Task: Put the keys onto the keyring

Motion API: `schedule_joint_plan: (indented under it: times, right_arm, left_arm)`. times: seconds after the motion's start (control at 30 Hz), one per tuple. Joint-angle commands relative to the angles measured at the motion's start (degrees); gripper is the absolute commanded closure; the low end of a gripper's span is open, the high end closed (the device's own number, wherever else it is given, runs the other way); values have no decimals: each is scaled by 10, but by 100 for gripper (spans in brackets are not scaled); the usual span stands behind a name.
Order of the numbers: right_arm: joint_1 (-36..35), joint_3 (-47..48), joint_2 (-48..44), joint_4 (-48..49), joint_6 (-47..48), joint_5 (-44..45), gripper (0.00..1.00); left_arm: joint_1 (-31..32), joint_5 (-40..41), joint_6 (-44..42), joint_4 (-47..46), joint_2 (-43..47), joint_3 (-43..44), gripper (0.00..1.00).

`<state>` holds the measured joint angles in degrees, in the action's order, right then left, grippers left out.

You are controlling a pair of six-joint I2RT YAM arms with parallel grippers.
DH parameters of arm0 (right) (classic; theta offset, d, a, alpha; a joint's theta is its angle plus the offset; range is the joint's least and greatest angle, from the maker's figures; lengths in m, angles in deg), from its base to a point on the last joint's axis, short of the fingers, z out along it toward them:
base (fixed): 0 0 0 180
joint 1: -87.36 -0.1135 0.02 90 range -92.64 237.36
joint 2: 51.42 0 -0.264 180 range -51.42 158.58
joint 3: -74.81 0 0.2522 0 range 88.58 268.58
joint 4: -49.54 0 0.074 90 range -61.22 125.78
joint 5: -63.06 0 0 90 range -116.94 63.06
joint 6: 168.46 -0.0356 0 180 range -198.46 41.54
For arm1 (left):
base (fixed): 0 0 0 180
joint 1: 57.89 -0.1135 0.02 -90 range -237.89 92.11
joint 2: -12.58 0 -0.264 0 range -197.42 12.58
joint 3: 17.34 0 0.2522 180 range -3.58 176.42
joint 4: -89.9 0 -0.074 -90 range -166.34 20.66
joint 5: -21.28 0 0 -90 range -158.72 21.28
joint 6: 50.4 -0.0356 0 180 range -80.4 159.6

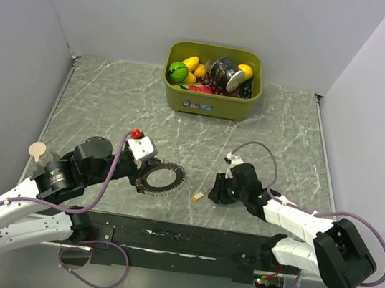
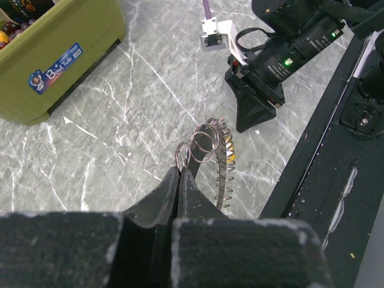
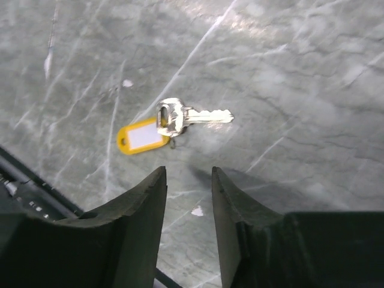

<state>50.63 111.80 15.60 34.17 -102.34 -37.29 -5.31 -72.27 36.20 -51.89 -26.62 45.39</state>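
The keyring (image 1: 178, 177) is a grey coiled ring held up above the marble table by my left arm. My left gripper (image 1: 144, 178) is shut on it; in the left wrist view the jaws (image 2: 180, 170) pinch small split rings (image 2: 201, 146) joined to the coiled rim (image 2: 224, 168). One key with a yellow tag (image 1: 199, 196) lies flat on the table between the ring and my right gripper (image 1: 216, 191). In the right wrist view the yellow tag (image 3: 143, 135) and its silver key (image 3: 198, 116) lie just ahead of my open, empty right gripper (image 3: 187, 174). Other keys are out of view.
An olive-green bin (image 1: 210, 102) holding toy fruit and a can stands at the back centre; it also shows in the left wrist view (image 2: 54, 66). A black rail (image 1: 185, 241) runs along the near table edge. Grey walls close in both sides.
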Motion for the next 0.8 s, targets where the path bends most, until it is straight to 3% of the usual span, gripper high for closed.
schedule_joint_plan:
  times: [0.0,0.3,0.77]
  right_arm:
    - [16,-26,-10,96,-25,-63,59]
    - [26,-24,56,139,-36,-80,63]
    - [34,-11,108,169,-42,-89,83]
  left_arm:
    - [-1,4,1,-41,7,2,99]
    - [-1,5,3,-40,8,4,99]
    - [-1,6,3,-38,9,5,99]
